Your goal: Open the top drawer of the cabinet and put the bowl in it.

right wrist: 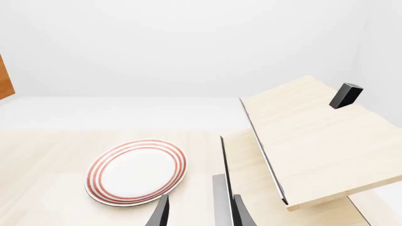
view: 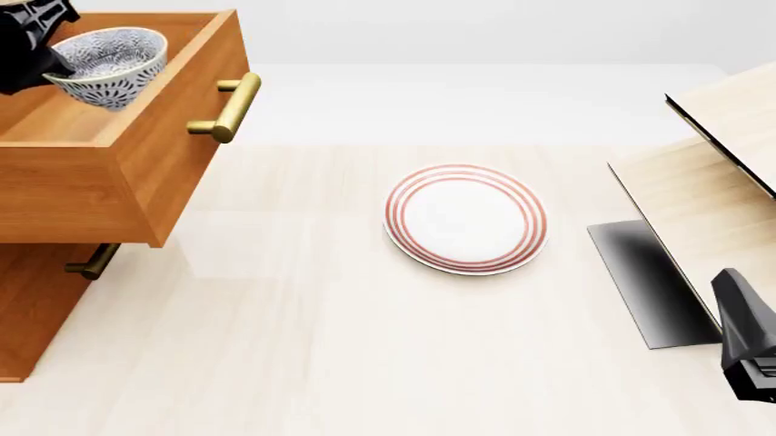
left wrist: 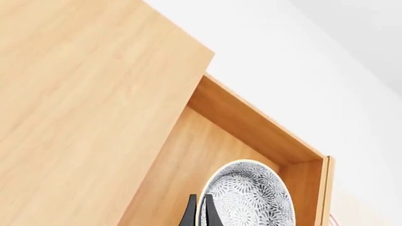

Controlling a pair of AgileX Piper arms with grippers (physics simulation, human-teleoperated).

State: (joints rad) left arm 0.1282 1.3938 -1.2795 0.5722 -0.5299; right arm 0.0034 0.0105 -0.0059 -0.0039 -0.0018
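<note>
Far left of front view: cabinet (view: pixel 31 318), orange-brown wood, with the top drawer (view: pixel 115 173) pulled well out toward the table; its brass bar handle (view: pixel 231 109) faces right. A lower handle (view: pixel 91 263) shows beneath the overhang. Left gripper (view: pixel 54 56) sits above the open drawer, pinching the rim of the bowl (view: pixel 112 65) — speckled grey-blue on white, tilted, held over the drawer cavity and seemingly clear of its floor, though the angle makes that hard to confirm. Left wrist view agrees: dark fingers (left wrist: pixel 209 212) clamp the bowl's edge, one either side of the rim, drawer interior behind. Centre of the table (view: pixel 303 363): white plate (view: pixel 464 218) with red rings, lying flat, well apart from the cabinet. Right side: pale light-wood structure (view: pixel 715 182). Right gripper (right wrist: pixel 201 212) — low at the right edge, fingers spread apart, nothing between them, plate just beyond.
</note>
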